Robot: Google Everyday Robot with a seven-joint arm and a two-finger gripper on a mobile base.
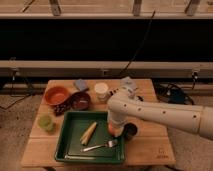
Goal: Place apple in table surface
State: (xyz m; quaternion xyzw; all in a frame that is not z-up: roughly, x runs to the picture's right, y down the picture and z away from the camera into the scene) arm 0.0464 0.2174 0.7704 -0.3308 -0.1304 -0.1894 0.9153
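Note:
The apple (112,130) is a small orange-red fruit at the right edge of the dark green tray (75,142), right under the lower end of my gripper (116,126). My white arm (160,114) reaches in from the right and bends down over that spot. The gripper covers the apple's top, so I cannot tell whether it holds the apple. The wooden table surface (150,147) lies bare to the right of the tray.
A small dark cup (130,131) stands just right of the apple. A yellow corn cob (89,132) and a fork (100,146) lie in the tray. An orange bowl (56,95), dark red bowl (80,101), white cup (101,91) and green cup (46,122) stand left and behind.

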